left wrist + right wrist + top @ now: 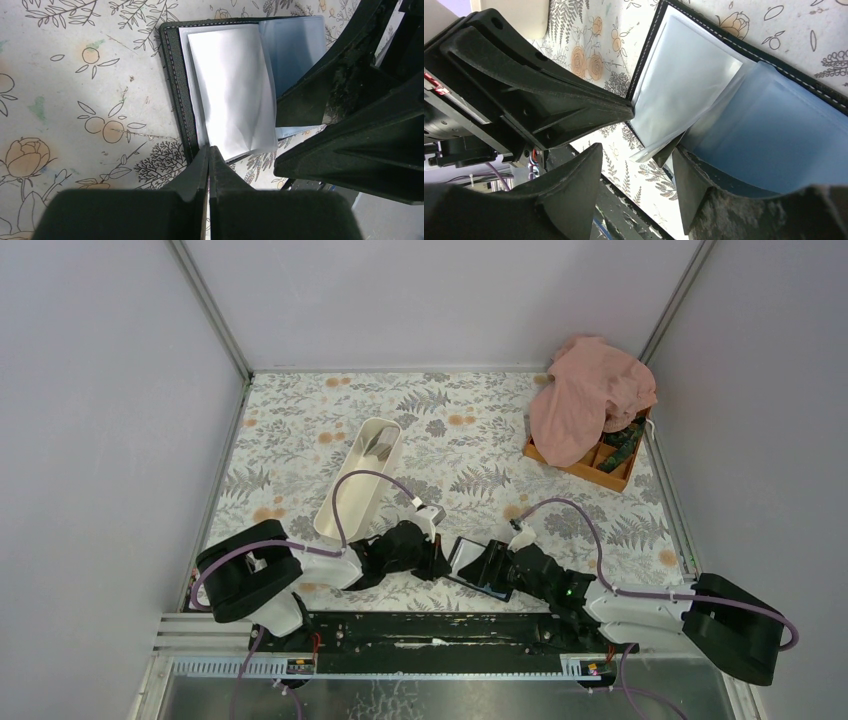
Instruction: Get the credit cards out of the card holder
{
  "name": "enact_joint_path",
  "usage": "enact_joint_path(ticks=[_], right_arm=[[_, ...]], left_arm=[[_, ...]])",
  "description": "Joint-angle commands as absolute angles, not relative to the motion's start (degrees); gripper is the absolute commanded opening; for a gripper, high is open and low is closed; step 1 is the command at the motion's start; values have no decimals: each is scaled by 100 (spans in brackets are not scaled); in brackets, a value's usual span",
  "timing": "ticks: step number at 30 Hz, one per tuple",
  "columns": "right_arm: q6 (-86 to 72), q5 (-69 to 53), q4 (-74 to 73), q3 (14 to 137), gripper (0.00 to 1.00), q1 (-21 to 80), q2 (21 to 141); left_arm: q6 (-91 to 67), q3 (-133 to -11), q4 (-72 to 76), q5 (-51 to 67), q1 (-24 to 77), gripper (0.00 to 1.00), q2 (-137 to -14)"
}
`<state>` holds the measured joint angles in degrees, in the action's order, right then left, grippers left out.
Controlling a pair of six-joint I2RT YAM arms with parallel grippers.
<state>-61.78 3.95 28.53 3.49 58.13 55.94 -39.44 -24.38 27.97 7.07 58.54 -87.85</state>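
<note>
1. Card holder (pixel 230 85) lies open on the floral table (pixel 480 440), near the front edge, between the two grippers.
2. Left gripper (pixel 209 152): fingers pressed together, tip touching the holder's stitched edge.
3. Right gripper (pixel 636 150): fingers spread, straddling a corner of the clear sleeves (pixel 684 85); one finger rests against the bluish leaf (pixel 774 135).
4. White tray (pixel 360 480) sits just beyond the left arm. Orange box (pixel 600 468) is half under a pink cloth (pixel 590 395), far right.
</note>
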Motion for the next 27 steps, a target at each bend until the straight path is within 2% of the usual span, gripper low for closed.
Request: enact_joint_path(ticks=[1,16,27], right_arm=[[-6299,292,4003,569,60,5897,5741],[-6088,-115,5351,525,60,5656,6180],[-5835,-607,5496,665,58,5186,6604]], left_arm=[[-3863,-2347,2392,858,5935,0,-8956],[-3856,-2461,2268,879,5941,0,-8961],[-3892,-2721,2301,982,5932,0,-9218]])
